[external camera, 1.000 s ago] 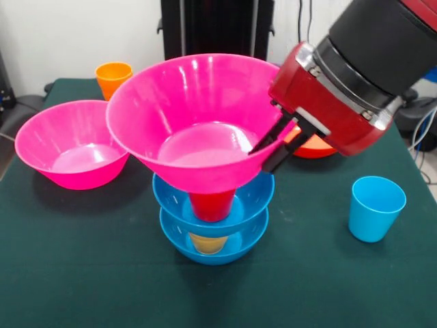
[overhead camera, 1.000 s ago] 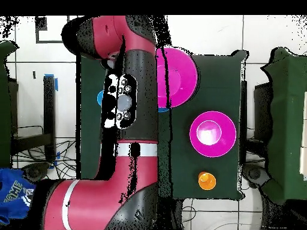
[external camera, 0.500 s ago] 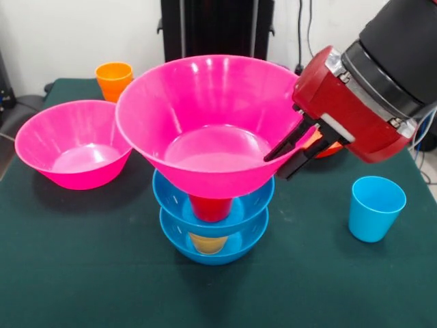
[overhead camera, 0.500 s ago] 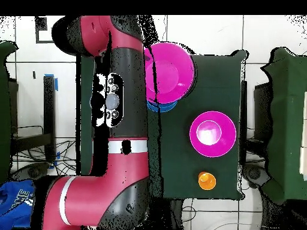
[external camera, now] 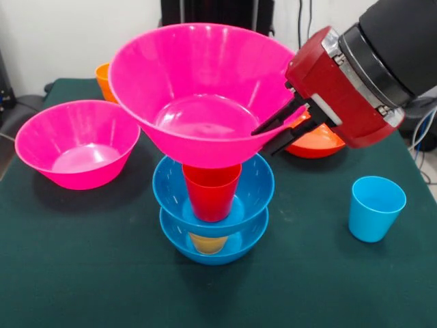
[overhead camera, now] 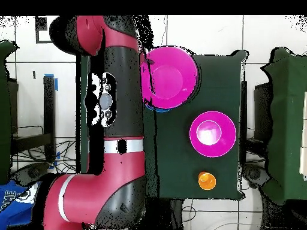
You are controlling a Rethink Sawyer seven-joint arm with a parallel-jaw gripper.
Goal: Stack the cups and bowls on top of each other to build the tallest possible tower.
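Observation:
My gripper (external camera: 264, 140) is shut on the right rim of a large pink bowl (external camera: 198, 89) and holds it, tilted a little, just above a red cup (external camera: 212, 191). The red cup stands upright in the upper blue bowl (external camera: 252, 191). That bowl rests on a yellow cup (external camera: 207, 242) inside the lower blue bowl (external camera: 239, 246). In the overhead view the held pink bowl (overhead camera: 171, 78) covers most of the tower, and only a blue edge (overhead camera: 159, 109) shows. The arm hides the gripper there. The purple cup is out of view.
A second pink bowl (external camera: 75, 143) (overhead camera: 213, 133) sits at the left of the front view. An orange cup (external camera: 102, 75) (overhead camera: 205, 179) stands behind it. An orange-red bowl (external camera: 317, 143) lies behind the gripper. A light blue cup (external camera: 375, 207) stands at the right.
The pink bowl has risen in my gripper. It rested low over the red cup; now the cup's rim is uncovered.

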